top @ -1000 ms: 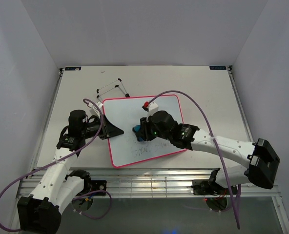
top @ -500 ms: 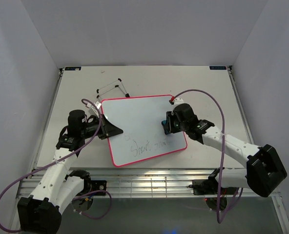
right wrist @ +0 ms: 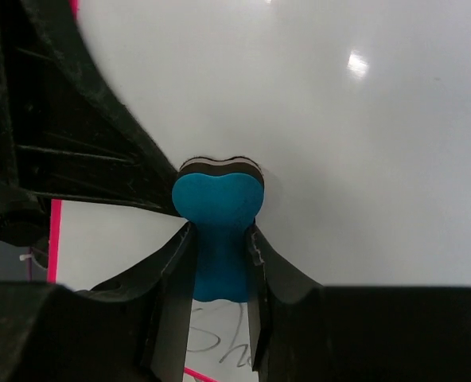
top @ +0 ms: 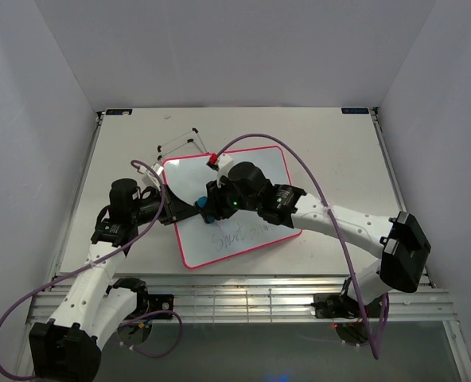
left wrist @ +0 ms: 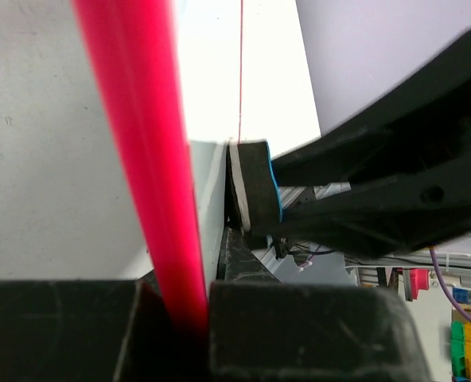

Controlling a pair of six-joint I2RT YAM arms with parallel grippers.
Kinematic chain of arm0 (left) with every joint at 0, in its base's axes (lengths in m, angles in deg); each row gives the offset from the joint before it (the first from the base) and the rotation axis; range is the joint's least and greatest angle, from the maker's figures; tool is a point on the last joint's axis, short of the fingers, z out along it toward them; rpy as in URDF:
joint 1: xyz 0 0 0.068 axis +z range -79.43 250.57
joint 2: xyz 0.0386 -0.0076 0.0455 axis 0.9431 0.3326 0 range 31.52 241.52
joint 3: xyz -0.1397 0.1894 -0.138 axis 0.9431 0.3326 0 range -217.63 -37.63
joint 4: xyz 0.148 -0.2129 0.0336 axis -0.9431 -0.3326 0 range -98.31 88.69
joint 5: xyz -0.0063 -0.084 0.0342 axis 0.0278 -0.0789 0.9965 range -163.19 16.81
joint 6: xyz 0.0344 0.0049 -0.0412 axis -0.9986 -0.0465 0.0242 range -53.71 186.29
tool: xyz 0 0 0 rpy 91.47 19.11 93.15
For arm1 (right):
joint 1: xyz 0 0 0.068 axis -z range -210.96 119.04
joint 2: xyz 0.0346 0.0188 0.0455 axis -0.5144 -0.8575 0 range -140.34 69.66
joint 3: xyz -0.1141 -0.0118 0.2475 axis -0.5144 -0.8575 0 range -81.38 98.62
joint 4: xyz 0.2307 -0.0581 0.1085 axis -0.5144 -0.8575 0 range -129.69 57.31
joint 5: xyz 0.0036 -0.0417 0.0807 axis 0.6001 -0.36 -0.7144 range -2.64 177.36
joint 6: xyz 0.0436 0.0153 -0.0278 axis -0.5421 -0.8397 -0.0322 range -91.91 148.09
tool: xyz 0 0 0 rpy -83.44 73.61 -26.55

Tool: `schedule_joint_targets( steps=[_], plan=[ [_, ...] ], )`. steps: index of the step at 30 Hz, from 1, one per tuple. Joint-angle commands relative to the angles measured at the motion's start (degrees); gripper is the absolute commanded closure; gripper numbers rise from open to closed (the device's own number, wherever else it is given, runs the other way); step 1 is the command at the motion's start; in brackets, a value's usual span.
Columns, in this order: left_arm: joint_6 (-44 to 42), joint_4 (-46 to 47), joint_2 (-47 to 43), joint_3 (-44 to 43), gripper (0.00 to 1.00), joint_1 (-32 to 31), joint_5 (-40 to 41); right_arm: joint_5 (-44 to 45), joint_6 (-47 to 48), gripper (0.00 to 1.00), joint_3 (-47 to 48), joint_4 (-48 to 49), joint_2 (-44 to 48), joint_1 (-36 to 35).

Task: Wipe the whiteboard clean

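Two arms bolted at the near edge of the table (top: 331, 151), one gripper apiece. One whiteboard (top: 255, 239) flat on the table just beyond the bases, a little left of centre, pink-red frame all round. One line of dark handwriting along its near half; upper half blank.

Left gripper (top: 177, 213) at the board's left edge — fingers clamped on the frame, the red rim running straight up between them in the left wrist view (left wrist: 152, 199). Right gripper (top: 206, 207) reached across the board from the right, closed on one blue eraser (right wrist: 217, 215), its dark felt face down against the white surface, close beside the left gripper's black fingers. In the right wrist view, eraser head just past the fingertips, handwriting showing below it, left gripper's dark bulk filling the upper left corner.

Two purple cables: one looping high over the board from the right arm (top: 283, 155), one trailing off the left arm (top: 13, 318). Right arm's body covering the middle of the board from above. Farther back, one small wire stand (top: 184, 146) just beyond the board's far left corner.
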Motion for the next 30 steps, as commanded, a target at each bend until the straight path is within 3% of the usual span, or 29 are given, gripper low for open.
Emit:
schedule_joint_targets(
  steps=[1, 6, 12, 21, 25, 30],
  plan=[
    [-11.18, 1.43, -2.20, -0.19, 1.00, -2.04, 2.61, 1.76, 0.33, 0.92, -4.87, -5.18, -2.64, 6.38],
    [-11.18, 1.52, -2.29, -0.19, 1.00, -2.04, 2.44, -0.35, 1.54, 0.92, -21.11, -4.47, 1.94, 22.19],
    [-11.18, 1.79, -2.11, -0.19, 1.00, -2.22, 1.73, -4.92, 5.50, 0.92, -28.44, -3.51, 3.08, 34.88],
    [-11.09, 1.96, -1.76, 0.07, 1.00, -2.30, 1.65, -20.92, 6.83, 0.92, -30.73, 4.04, 3.79, 35.07],
    [-11.18, 1.96, -1.06, -0.02, 1.00, -2.39, 1.21, -13.74, 7.97, 0.92, -28.10, 0.99, 2.13, 35.85],
    [-11.18, 2.66, -0.62, 0.25, 1.00, -2.92, 0.16, -13.02, 8.67, 0.92, -24.06, -1.13, -3.14, 42.18]
  ],
)
